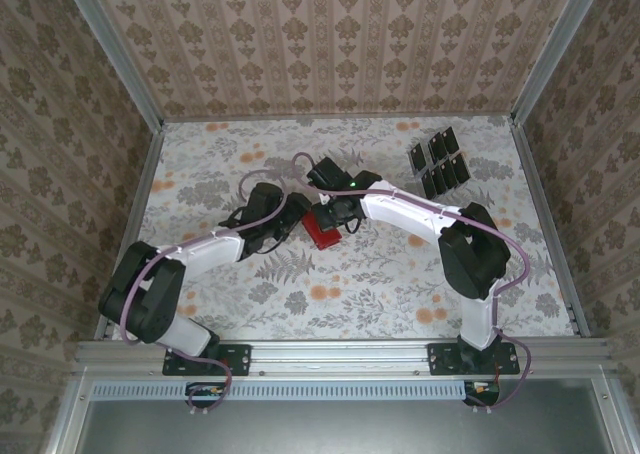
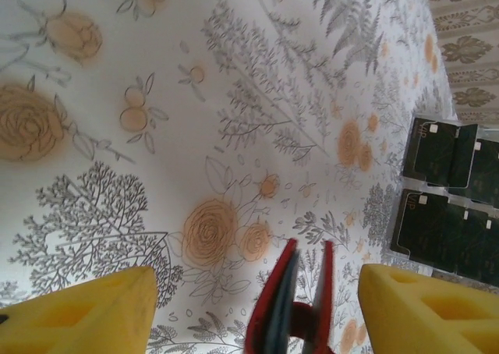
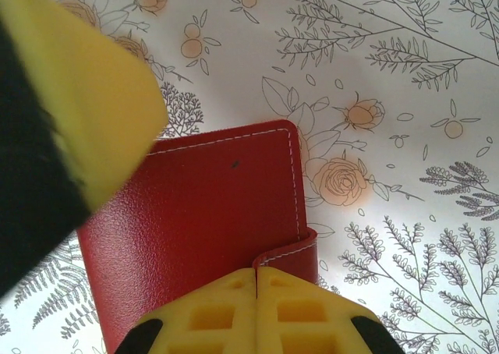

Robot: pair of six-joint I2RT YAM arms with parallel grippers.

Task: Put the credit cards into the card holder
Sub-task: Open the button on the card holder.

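Right now the right jaws are fully closed, yellow pads [image 3: 210,315] meeting at bottom centre of the right wrist view, pinching the red card holder [image 3: 203,214] by its tab edge. Left jaws gape wide, fingers [image 2: 86,311] in both lower corners of the left wrist view, w/ the holder's edge [image 2: 290,307] between them, touching neither. Black credit cards [image 2: 448,206] lie in rows at right of that frame on the floral worktop [image 2: 234,97], well apart from the holder; seen from above they sit upper right [image 1: 440,162].

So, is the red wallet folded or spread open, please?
Folded: the red wallet shows its outer cover, with its tab wrapped over the edge.
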